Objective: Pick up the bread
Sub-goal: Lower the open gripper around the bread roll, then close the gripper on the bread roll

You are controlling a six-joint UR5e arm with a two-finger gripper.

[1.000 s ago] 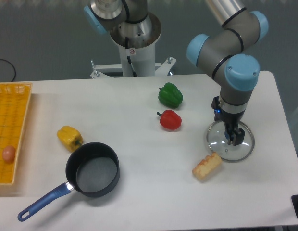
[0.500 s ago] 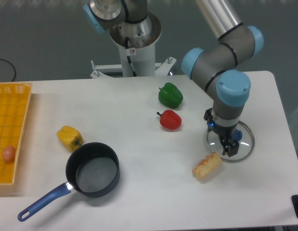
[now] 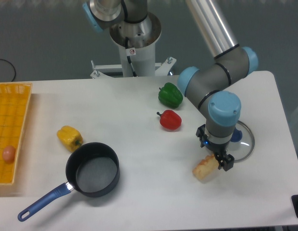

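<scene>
The bread (image 3: pixel 204 169), a small pale tan loaf with an orange-brown scored top, lies on the white table at the front right. My gripper (image 3: pixel 219 160) points straight down over the loaf's right end, still a little above it. Its dark fingers (image 3: pixel 226 164) stand open above that end. The arm's wrist hides part of the gripper, and nothing is lifted.
A round glass lid (image 3: pixel 245 139) lies just right of the gripper. A red pepper (image 3: pixel 170 120) and a green pepper (image 3: pixel 170 95) sit behind the loaf. At the left are a yellow pepper (image 3: pixel 69 137), a black pot with a blue handle (image 3: pixel 93 169), and a yellow basket (image 3: pixel 12 125) holding an egg (image 3: pixel 8 153).
My gripper has moved left and forward from above the glass lid to the right end of the bread, and it has come lower. The bread has not moved.
</scene>
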